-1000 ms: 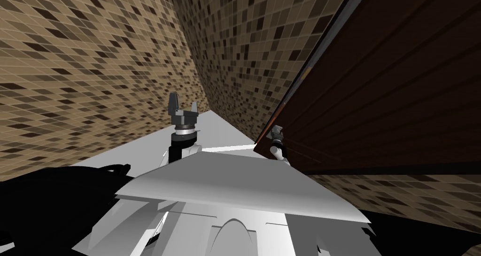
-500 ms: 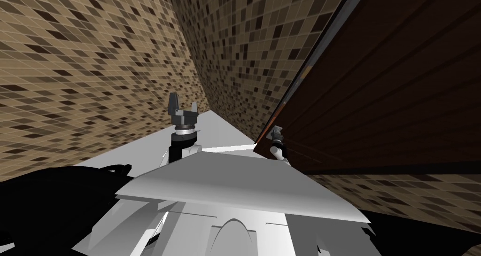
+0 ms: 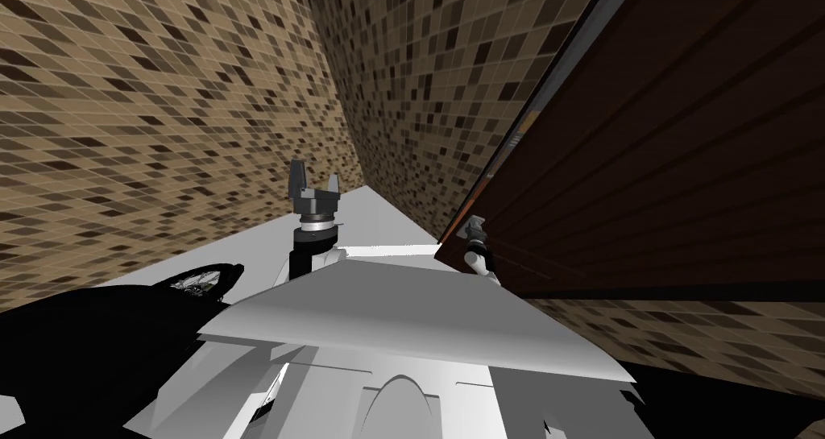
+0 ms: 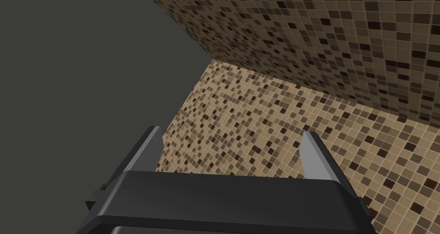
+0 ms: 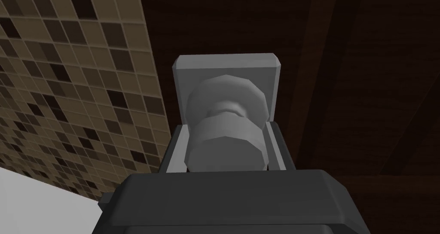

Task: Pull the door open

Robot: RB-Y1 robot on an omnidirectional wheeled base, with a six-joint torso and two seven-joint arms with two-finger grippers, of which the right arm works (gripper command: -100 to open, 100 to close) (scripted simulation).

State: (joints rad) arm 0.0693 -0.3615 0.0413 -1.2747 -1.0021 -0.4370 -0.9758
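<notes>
A dark brown panelled door (image 3: 661, 152) fills the right of the head view, its free edge slanting down to my right gripper (image 3: 474, 231). In the right wrist view that gripper (image 5: 225, 143) is shut on a grey round door knob (image 5: 225, 132), its fingers (image 5: 177, 147) pressing the knob's sides. The knob sits on a grey square plate (image 5: 226, 72) fixed to the door (image 5: 365, 72). My left gripper (image 3: 313, 186) is raised in front of my chest, away from the door, and stands open with nothing between its fingers (image 4: 316, 154).
Walls of small brown and tan mosaic tiles (image 3: 161, 120) close in on the left and ahead, meeting in a corner. A strip of white floor (image 3: 379, 225) runs between them and the door. A black area (image 3: 72, 354) lies at the lower left.
The tiled walls and the door's edge have shifted a little to the right in the head view, so my view has turned slightly. The right gripper stays on the knob.
</notes>
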